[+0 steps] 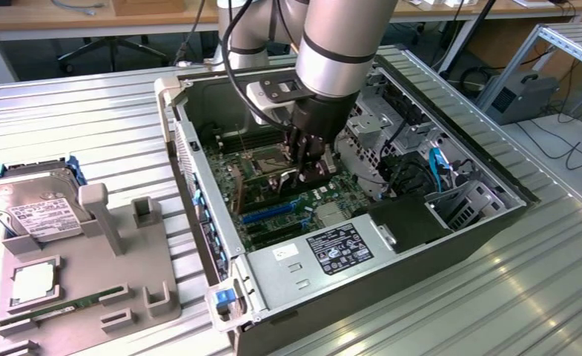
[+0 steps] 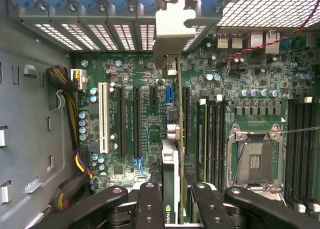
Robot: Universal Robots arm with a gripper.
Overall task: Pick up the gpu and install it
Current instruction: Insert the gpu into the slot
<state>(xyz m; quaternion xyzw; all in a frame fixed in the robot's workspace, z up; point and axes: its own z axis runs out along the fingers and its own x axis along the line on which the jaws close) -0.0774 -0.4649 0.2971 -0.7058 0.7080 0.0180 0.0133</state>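
Black hand (image 2: 175,196), jaws slightly parted, grips the gpu (image 2: 171,159) edgewise

Exterior camera sat high and off the arm, looking steeply down across the ribbed worktop (image 1: 73,111) into the open computer case (image 1: 187,148) from mid-range. Wrist camera rode in close, staring past the tool (image 2: 175,191) and the gpu (image 2: 171,154) straight onto the motherboard (image 2: 145,94). Both views caught that board and its CPU socket (image 2: 255,161).
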